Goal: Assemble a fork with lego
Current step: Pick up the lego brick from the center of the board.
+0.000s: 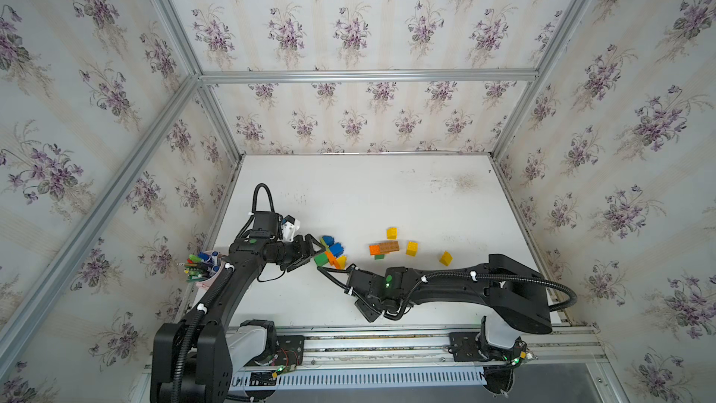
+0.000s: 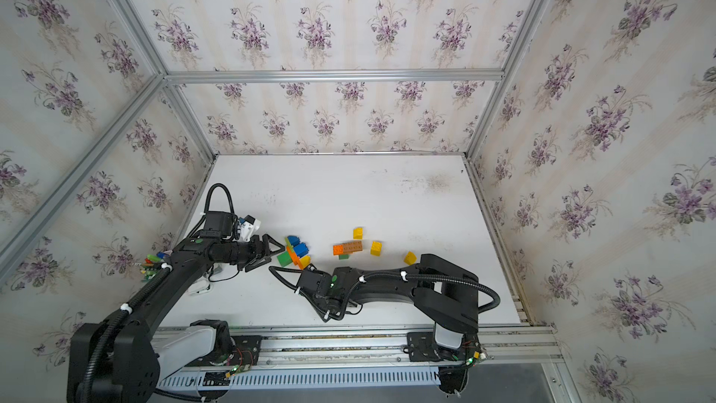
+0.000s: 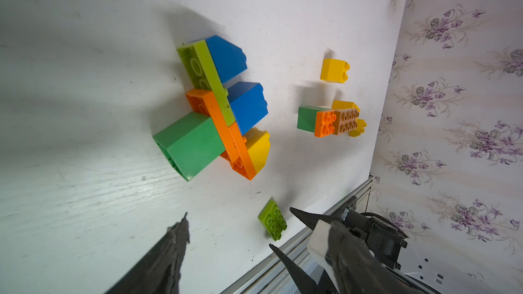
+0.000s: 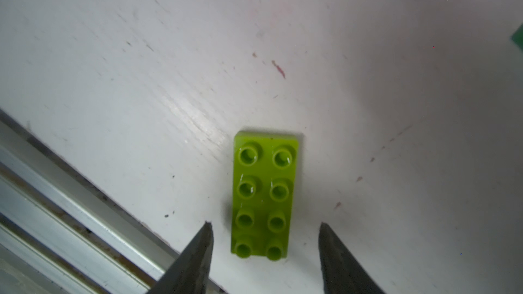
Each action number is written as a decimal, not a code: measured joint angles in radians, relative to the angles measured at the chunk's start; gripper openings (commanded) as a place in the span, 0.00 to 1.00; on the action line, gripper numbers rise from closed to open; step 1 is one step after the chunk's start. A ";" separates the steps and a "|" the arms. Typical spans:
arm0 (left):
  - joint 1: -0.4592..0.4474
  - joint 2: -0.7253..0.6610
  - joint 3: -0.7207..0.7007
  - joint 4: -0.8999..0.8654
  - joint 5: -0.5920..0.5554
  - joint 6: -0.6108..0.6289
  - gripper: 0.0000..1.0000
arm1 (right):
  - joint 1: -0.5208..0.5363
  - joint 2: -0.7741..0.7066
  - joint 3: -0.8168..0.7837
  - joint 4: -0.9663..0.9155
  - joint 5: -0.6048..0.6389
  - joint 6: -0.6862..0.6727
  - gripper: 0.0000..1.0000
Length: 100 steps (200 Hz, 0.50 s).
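Right gripper (image 4: 265, 223) fingers are sitting apart, straddling one end of a lime plate (image 4: 264, 193) with a gap on each side, not gripping it. That plate is lying flat, studs up, near the desk's (image 4: 113, 52) front edge. Left gripper (image 1: 314, 253) is hovering open and empty, pointing at the main lego cluster (image 1: 334, 253) left of desk centre: green brick, orange and lime plates, two blue bricks, one yellow. I'm seeing a second small stack (image 1: 384, 248) (orange, brown, green) mid-desk, with three loose yellow bricks (image 1: 412, 248) lying around it. Pen cup (image 1: 203, 263) is standing at the left edge.
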<state>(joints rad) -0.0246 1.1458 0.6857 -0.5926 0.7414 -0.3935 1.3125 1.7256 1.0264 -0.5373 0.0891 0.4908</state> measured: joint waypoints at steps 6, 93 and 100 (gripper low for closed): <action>0.000 0.001 0.002 0.000 -0.002 0.000 0.79 | 0.000 0.003 0.001 0.002 0.000 0.000 0.52; 0.000 0.011 0.011 0.008 -0.015 0.000 0.79 | -0.003 0.048 0.033 -0.045 -0.037 0.033 0.43; 0.000 0.011 0.011 0.008 -0.015 0.000 0.79 | -0.003 0.051 0.036 -0.050 -0.036 0.034 0.44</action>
<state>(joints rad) -0.0246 1.1572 0.6968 -0.5850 0.7261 -0.3931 1.3090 1.7763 1.0622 -0.5869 0.0532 0.5251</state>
